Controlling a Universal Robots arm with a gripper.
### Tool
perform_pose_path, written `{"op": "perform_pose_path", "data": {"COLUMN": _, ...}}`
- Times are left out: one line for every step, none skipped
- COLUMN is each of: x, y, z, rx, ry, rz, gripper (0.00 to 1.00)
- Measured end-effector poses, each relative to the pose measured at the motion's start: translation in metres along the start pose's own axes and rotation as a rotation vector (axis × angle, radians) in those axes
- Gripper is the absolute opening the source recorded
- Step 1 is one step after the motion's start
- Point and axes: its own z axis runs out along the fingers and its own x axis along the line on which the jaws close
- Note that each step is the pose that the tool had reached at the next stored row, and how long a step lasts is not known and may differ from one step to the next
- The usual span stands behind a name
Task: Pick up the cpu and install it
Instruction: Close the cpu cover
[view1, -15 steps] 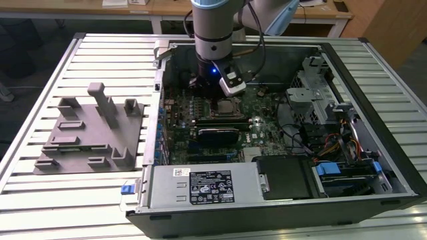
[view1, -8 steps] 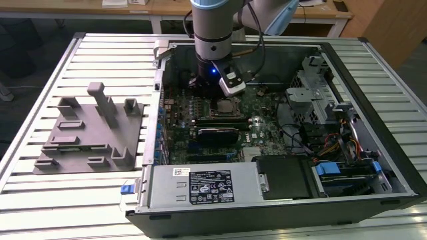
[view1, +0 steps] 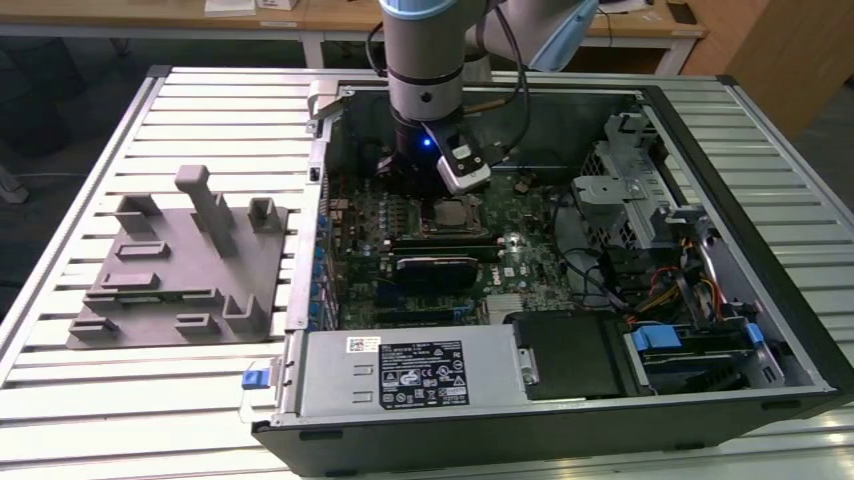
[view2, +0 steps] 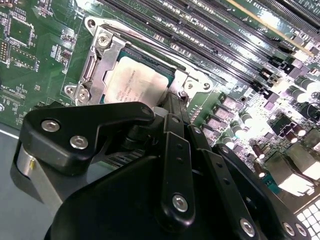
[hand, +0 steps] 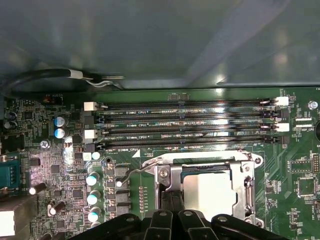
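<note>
The cpu (view1: 458, 212), a flat square chip with a silvery top, lies flat in the motherboard's socket inside the open computer case. A metal socket frame (hand: 247, 187) surrounds the cpu (hand: 212, 192) and a wire lever (hand: 131, 171) runs beside it. My gripper (view1: 435, 193) hangs straight down just above the socket. Its dark fingers (hand: 170, 200) stand together, shut, over one edge of the chip with nothing between them. In the second wrist view the gripper (view2: 171, 104) ends at the rim of the cpu (view2: 136, 82).
A grey fixture plate (view1: 174, 262) with upright blocks lies on the slatted table at the exterior view's left. Memory slots (hand: 185, 125) run beside the socket. The power supply (view1: 400, 372), a drive cage (view1: 641, 195) and loose cables (view1: 667, 290) crowd the case.
</note>
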Motion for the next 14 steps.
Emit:
{"op": "perform_pose_path", "data": {"x": 0.0, "y": 0.0, "z": 0.0, "rx": 0.0, "ry": 0.0, "rz": 0.0, "gripper": 0.11}}
{"op": "perform_pose_path", "data": {"x": 0.0001, "y": 0.0, "z": 0.0, "rx": 0.0, "ry": 0.0, "rz": 0.0, "gripper": 0.11}}
{"op": "perform_pose_path", "data": {"x": 0.0001, "y": 0.0, "z": 0.0, "rx": 0.0, "ry": 0.0, "rz": 0.0, "gripper": 0.11}}
{"op": "perform_pose_path", "data": {"x": 0.0001, "y": 0.0, "z": 0.0, "rx": 0.0, "ry": 0.0, "rz": 0.0, "gripper": 0.11}}
{"op": "perform_pose_path", "data": {"x": -0.0001, "y": 0.0, "z": -0.0027, "rx": 0.0001, "ry": 0.0, "rz": 0.0, "gripper": 0.11}}
{"op": "perform_pose_path", "data": {"x": -0.0002, "y": 0.0, "z": -0.004, "rx": 0.0, "ry": 0.0, "rz": 0.0, "gripper": 0.11}}
{"op": "perform_pose_path", "data": {"x": -0.0003, "y": 0.0, "z": -0.0054, "rx": 0.0, "ry": 0.0, "rz": 0.0, "gripper": 0.11}}
{"op": "perform_pose_path", "data": {"x": -0.0004, "y": 0.0, "z": -0.0069, "rx": -0.0001, "ry": -0.0001, "rz": 0.0, "gripper": 0.11}}
{"op": "perform_pose_path", "data": {"x": -0.0005, "y": 0.0, "z": -0.0087, "rx": 0.0, "ry": -0.0001, "rz": 0.0, "gripper": 0.11}}
{"op": "perform_pose_path", "data": {"x": -0.0006, "y": 0.0, "z": -0.0112, "rx": 0.0, "ry": -0.0001, "rz": 0.0, "gripper": 0.11}}
{"op": "perform_pose_path", "data": {"x": -0.0009, "y": 0.0001, "z": -0.0145, "rx": -0.0001, "ry": -0.0003, "rz": 0.0, "gripper": 0.11}}
{"op": "perform_pose_path", "data": {"x": -0.0011, "y": 0.0001, "z": -0.0178, "rx": 0.0001, "ry": -0.0005, "rz": 0.0, "gripper": 0.11}}
{"op": "perform_pose_path", "data": {"x": -0.0014, "y": 0.0001, "z": -0.0214, "rx": -0.0002, "ry": -0.0011, "rz": 0.0, "gripper": 0.11}}
{"op": "perform_pose_path", "data": {"x": -0.0016, "y": 0.0001, "z": -0.0248, "rx": -0.0002, "ry": -0.0014, "rz": 0.0, "gripper": 0.11}}
